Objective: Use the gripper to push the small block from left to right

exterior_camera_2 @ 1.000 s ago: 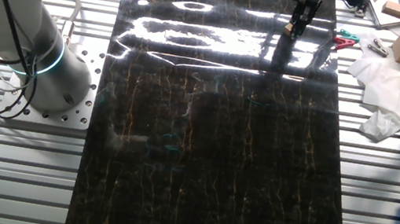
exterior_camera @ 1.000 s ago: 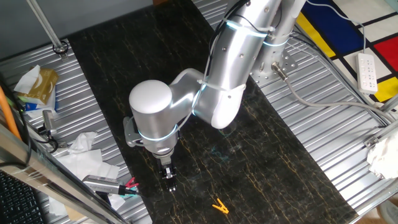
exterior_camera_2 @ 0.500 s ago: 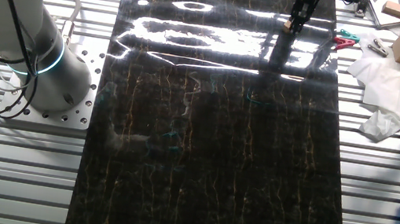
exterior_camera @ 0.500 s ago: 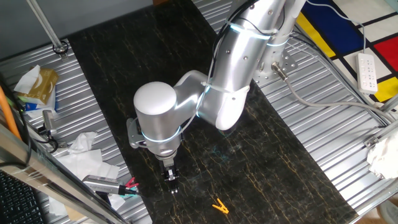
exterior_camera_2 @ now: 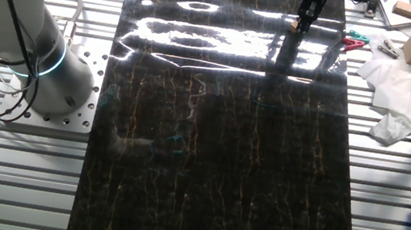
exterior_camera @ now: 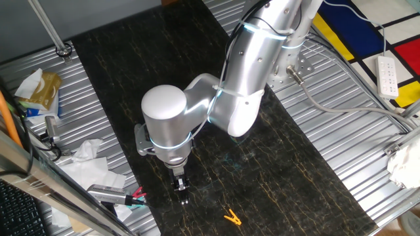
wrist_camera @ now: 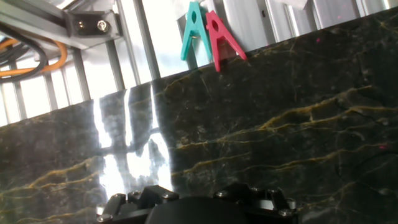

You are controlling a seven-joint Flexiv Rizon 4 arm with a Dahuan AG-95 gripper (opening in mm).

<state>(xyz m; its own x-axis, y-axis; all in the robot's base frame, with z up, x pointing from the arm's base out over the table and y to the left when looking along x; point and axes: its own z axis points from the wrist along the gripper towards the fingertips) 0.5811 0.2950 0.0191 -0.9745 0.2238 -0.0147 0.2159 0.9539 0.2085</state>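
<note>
Narrow black pincer [exterior_camera: 180, 191] down on glossy veined-black slab [exterior_camera: 275, 177] — jaw gap indiscernible; small block visible.

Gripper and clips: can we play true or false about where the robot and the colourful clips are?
1. The gripper is above the dark mat. True.
2. The yellow clip is held in the gripper. False: it lies on the mat, apart from the gripper.
3. The teal clip and the red clip lie side by side by the mat's edge. True.
4. The glowing ring on the arm is red. False: it is cyan.
</note>
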